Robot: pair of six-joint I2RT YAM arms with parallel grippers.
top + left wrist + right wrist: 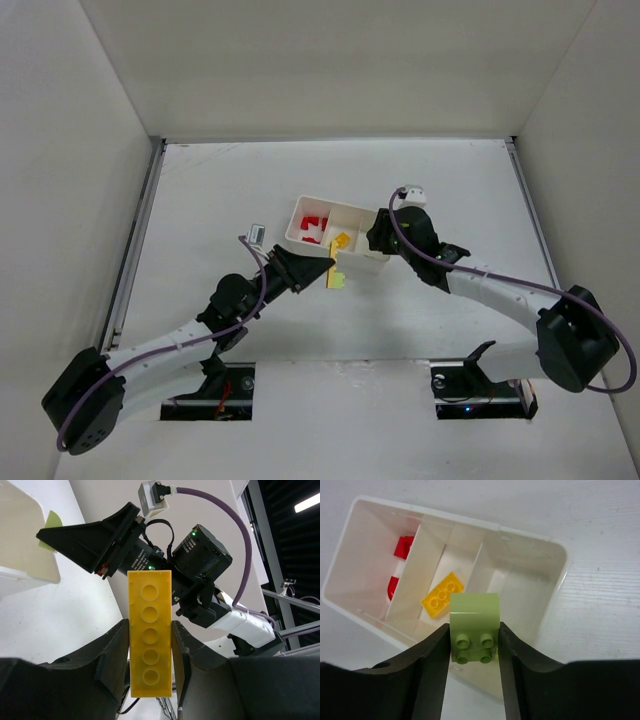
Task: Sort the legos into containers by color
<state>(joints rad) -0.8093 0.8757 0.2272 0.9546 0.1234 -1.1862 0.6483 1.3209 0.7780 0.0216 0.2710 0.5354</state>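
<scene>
Left fingers (112,655) clamp a yellow brick (149,630) beside the tray (559,560); right fingers (432,665) clamp a green brick (474,625) above it, red bricks (402,547) half-hidden inside.

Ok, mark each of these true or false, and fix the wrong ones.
1. The left end effector grips a long yellow brick. True.
2. The right end effector is empty. False: it is shut on a pale green brick, held over the tray.
3. The red bricks lie in the tray's middle compartment. False: they lie in an end compartment.
4. A small yellow brick lies in the tray's middle compartment. True.
</scene>
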